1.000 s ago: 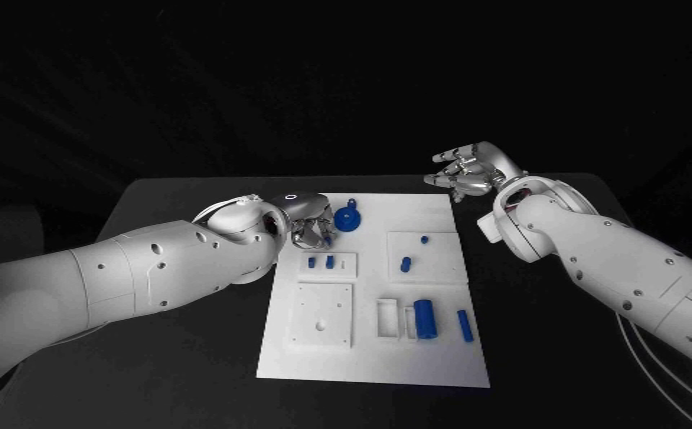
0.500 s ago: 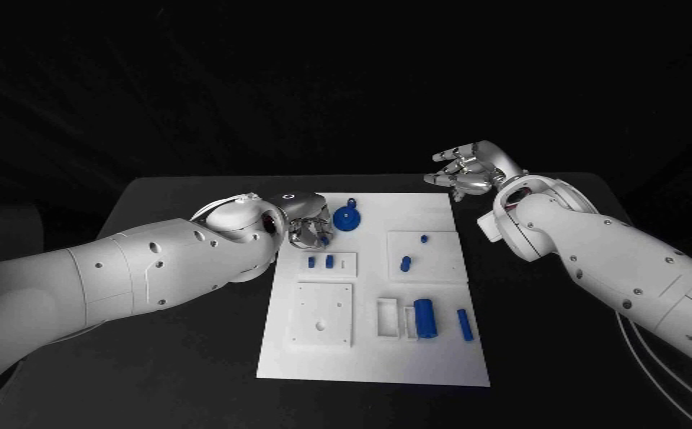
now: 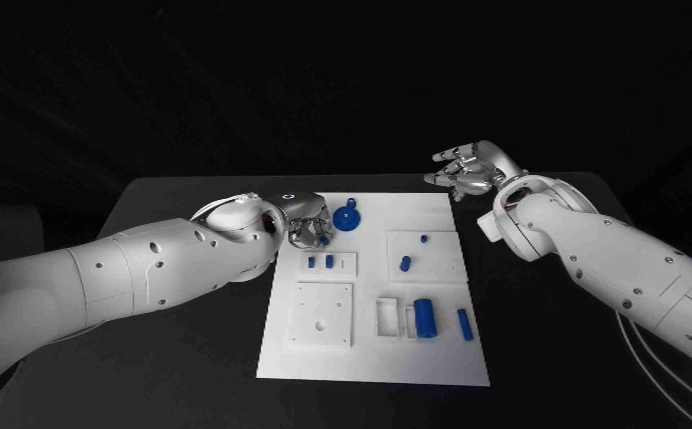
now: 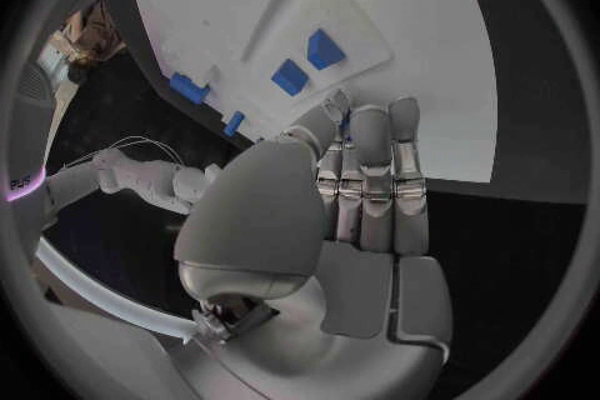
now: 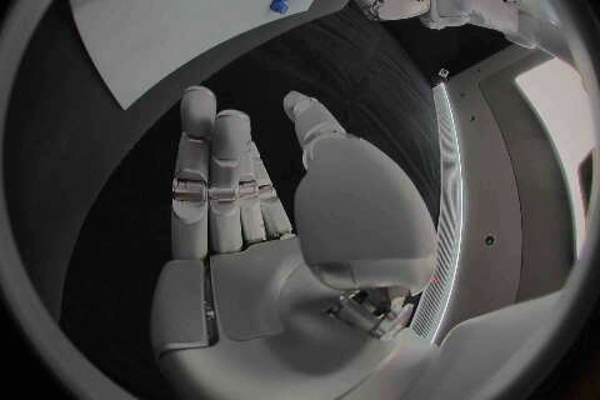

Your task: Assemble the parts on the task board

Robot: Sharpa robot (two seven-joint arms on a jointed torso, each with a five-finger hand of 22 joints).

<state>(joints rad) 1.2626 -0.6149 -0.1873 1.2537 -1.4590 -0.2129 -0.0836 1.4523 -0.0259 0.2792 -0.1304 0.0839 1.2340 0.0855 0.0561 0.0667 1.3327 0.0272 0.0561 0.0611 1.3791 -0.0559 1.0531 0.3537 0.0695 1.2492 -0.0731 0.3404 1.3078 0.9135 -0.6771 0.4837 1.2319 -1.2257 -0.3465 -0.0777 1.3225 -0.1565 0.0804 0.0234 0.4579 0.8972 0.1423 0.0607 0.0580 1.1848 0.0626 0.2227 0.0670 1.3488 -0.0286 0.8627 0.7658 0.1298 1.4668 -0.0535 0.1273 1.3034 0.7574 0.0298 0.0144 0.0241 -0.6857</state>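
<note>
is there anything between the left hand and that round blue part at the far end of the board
Nothing visible. In the head view the left hand sits at the board's far-left edge, and the round blue part lies just beside it with only bare white board between. The hand holds a small blue part.

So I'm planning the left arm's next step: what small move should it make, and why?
Probably ease the left hand open and let go of the small blue part: the hand holds it and hovers at the task board beside the round blue part.
</note>
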